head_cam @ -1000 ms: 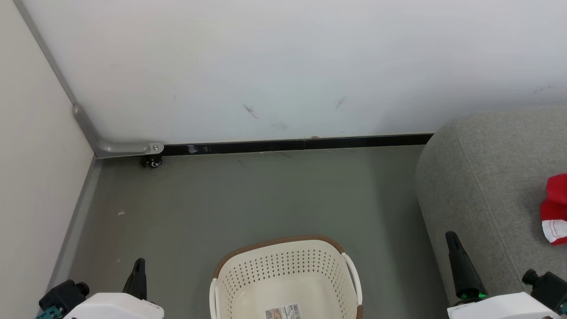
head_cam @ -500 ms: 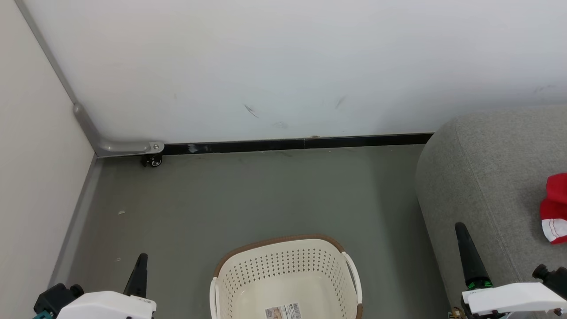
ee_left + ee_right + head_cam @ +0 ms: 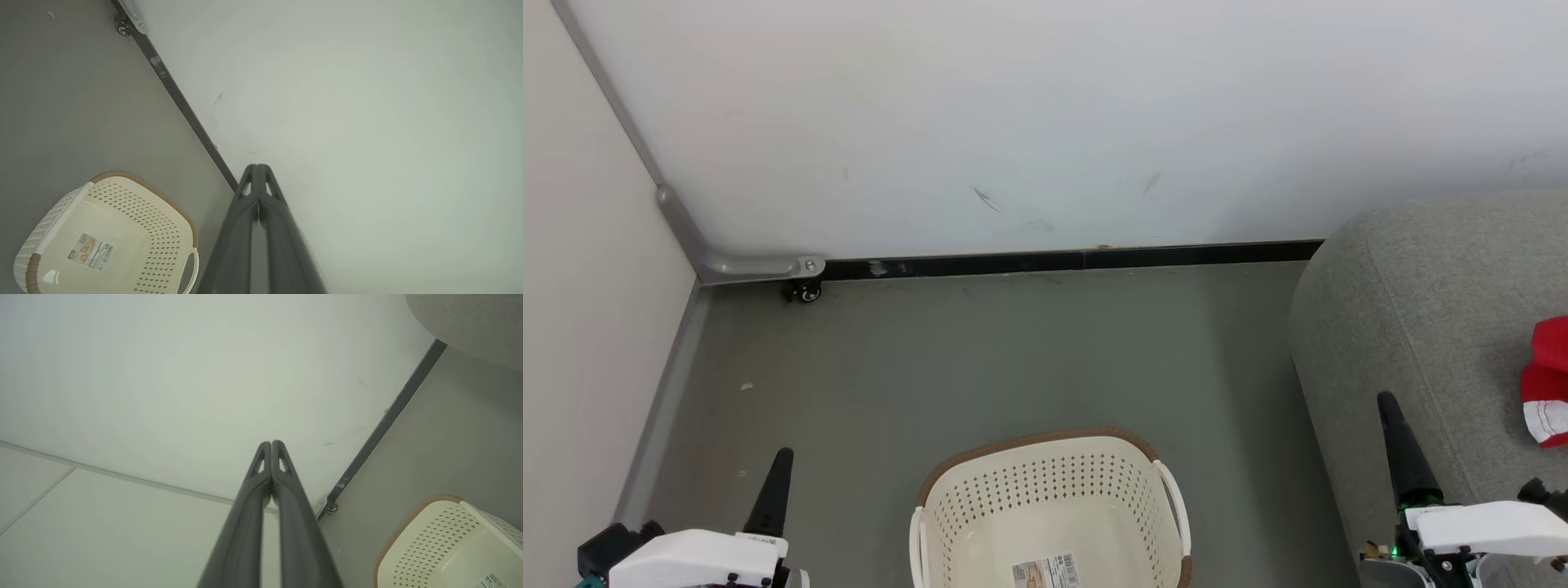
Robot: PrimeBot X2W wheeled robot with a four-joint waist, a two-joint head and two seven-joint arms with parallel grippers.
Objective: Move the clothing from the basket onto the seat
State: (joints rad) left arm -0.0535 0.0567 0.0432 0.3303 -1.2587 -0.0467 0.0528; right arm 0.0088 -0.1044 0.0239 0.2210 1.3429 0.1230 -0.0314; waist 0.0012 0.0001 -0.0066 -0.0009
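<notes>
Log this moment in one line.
basket: empty | clothing: on seat | left claw: shut, empty | right claw: shut, empty

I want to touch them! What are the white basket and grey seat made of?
The cream-white oval holey basket looks like smooth, slightly shiny plastic; its brown rim looks woven. The big light grey seat looks like matte fabric: speckled weave, seam.

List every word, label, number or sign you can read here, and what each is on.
The sticker with a barcode on the floor of the basket: print too small to read.
The clothing on the seat: no lettering shows.
No other text; nothing can be quoted.
</notes>
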